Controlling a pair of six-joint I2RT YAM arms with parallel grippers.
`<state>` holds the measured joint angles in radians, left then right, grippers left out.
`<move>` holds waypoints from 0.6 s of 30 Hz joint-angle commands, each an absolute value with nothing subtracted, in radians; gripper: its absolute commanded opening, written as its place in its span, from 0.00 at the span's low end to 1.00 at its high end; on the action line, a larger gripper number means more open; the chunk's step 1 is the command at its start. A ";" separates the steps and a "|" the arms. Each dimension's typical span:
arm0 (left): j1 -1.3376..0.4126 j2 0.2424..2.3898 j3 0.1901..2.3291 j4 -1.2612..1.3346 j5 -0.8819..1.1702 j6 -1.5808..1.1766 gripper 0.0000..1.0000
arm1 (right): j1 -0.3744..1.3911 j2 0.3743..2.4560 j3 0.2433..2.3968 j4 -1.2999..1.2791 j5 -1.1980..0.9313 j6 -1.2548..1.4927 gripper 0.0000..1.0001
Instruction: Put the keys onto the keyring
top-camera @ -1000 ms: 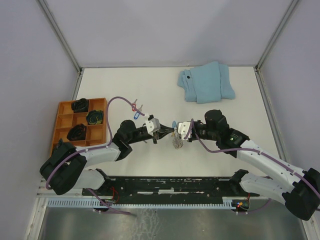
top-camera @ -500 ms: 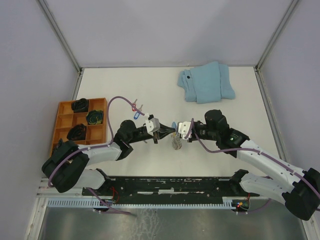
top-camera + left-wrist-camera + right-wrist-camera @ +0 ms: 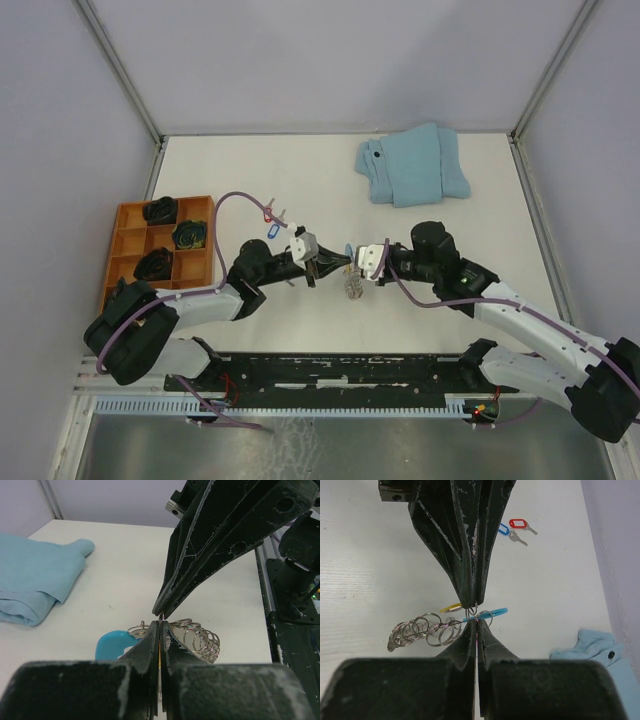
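Observation:
The keyring hangs between my two grippers over the middle of the table; its coil of small silver rings dangles from the wire beside its bright blue section. My right gripper is shut on the keyring's wire. My left gripper meets it tip to tip and is shut on a yellow-tagged key, whose tag sticks out beside its fingertips. Two more keys, one with a red tag and one with a blue tag, lie on the table behind the left arm.
A folded light-blue cloth lies at the back right. An orange compartment tray holding dark items sits at the left edge. The left arm's purple cable loops over the loose keys.
Both grippers stay shut and tip to tip. The left arm has shifted slightly; the keyring hangs in nearly the same place.

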<state>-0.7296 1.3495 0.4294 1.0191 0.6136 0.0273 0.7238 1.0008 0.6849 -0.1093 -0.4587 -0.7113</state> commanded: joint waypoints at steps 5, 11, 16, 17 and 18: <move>-0.680 1.344 0.445 1.120 0.683 -0.149 0.03 | 0.728 0.959 0.663 0.004 -0.516 -0.702 0.01; -0.650 1.351 0.434 1.151 0.729 -0.234 0.03 | 0.720 0.946 0.646 0.040 -0.516 -0.683 0.01; -0.640 1.364 0.435 1.149 0.755 -0.275 0.03 | 0.713 0.939 0.626 0.096 -0.515 -0.652 0.00; -0.638 1.368 0.436 1.148 0.760 -0.282 0.03 | 0.711 0.937 0.622 0.107 -0.514 -0.644 0.00; -0.638 1.373 0.435 1.148 0.763 -0.290 0.03 | 0.709 0.936 0.617 0.124 -0.514 -0.638 0.01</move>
